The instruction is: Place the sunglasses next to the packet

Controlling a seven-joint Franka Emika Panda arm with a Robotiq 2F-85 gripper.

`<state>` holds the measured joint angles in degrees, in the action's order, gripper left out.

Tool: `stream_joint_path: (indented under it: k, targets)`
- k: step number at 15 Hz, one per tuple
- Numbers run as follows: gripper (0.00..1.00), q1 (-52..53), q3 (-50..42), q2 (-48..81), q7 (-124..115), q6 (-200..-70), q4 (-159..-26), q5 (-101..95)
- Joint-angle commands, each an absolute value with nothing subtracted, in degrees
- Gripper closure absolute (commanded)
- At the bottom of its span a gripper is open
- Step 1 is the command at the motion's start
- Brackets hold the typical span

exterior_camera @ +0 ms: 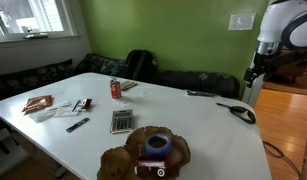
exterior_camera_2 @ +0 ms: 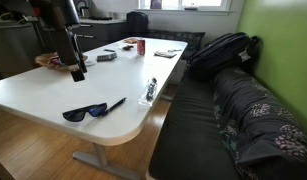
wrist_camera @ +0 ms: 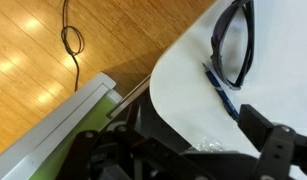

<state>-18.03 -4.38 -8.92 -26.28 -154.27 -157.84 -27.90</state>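
Near the table [exterior_camera_2: 28, 95] edge, sunglasses [exterior_camera_2: 85, 113] lie apart from the tool [exterior_camera_2: 78, 73].

Wide bare stretch of white table [exterior_camera: 193, 120] between the sunglasses [exterior_camera: 236, 110] at the rounded corner and the calculator [exterior_camera: 121, 121] and red can [exterior_camera: 116, 89]; passage is free there. At that corner a thin pen [exterior_camera_2: 114, 104] lies just beside the sunglasses and a small clear item [exterior_camera_2: 151, 90] sits near the table edge; otherwise open from above. Around the packet [exterior_camera: 38, 103], cards [exterior_camera: 81, 105] and a dark stick [exterior_camera: 77, 125] crowd one side, and a brown tray [exterior_camera: 143, 152] with a tape roll [exterior_camera: 158, 143] blocks the near edge.
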Motion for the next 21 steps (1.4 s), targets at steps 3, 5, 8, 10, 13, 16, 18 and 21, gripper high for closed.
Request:
stream_joint_path:
  k: [3,5,8,10,13,16,18,21]
  targets:
    - [0.0,-17.1,-5.7,-2.1,-27.2,-157.6,-157.8,-28.0]
    - [0.0,-15.9,-6.3,0.9,-26.3,-159.0,-157.8,-25.6]
    - [0.0,-13.8,-7.1,5.7,-24.6,-163.1,-157.9,-22.6]
    - [0.0,-12.1,-8.1,8.4,-23.7,-165.3,-157.9,-20.8]
    - [0.0,-9.6,-9.9,11.6,-22.1,-168.9,-157.9,-18.1]
    - [0.03,-6.2,-13.7,13.8,-21.3,-172.5,-157.9,-18.3]
    - [0.11,-4.2,-16.0,15.1,-20.4,-174.5,-157.8,-17.6]
    - [0.45,-4.9,-16.5,16.6,-22.4,-176.9,-157.8,-21.4]
